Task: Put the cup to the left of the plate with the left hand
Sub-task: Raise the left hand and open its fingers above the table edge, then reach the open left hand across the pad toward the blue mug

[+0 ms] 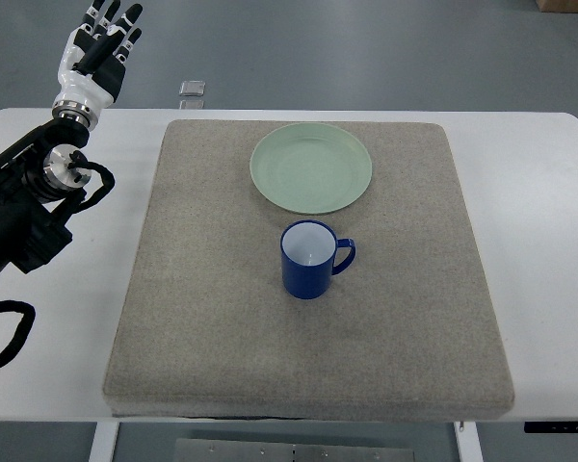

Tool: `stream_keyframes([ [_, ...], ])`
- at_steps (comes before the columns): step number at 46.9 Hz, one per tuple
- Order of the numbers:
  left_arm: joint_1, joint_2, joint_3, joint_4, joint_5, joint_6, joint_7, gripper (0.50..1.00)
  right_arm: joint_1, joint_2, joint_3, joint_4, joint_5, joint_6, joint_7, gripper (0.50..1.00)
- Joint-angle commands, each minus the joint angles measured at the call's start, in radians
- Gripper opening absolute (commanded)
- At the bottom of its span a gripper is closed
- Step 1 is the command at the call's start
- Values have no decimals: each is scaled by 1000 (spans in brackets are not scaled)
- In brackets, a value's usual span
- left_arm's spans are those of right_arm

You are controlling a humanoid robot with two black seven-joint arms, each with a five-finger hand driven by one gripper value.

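Blue enamel cup (pixel 308 260) upright at frame centre on grey felt mat (pixel 222 318), just below round pale-green plate (pixel 311 167), handle right. Left hand (pixel 98 53) upper left, fingers extended, empty.

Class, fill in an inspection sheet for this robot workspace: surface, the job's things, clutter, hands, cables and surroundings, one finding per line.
Surface: white table with a grey mat covering its middle.
Job's things: blue cup upright on the mat, handle pointing to picture right, standing nearer the camera than the green plate, not left of it; the two are apart.
Clutter: nothing seen on the mat.
Hands: left hand raised beyond the table's far left corner, fingers spread, holding nothing; right hand not in view.
Cables: black cables looping along the left arm.
Surroundings: grey floor; small silvery object on the floor beyond the table.
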Motion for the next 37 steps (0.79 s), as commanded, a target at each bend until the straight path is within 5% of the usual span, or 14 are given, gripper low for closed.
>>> stream_keyframes([
  [1,-2,-2,6,-2,2,15,2,996,0,0,0,0,0,0,0,934],
  [37,-56,60,300,-166,5,67,15,994,0,0,0,0,0,0,0,934],
])
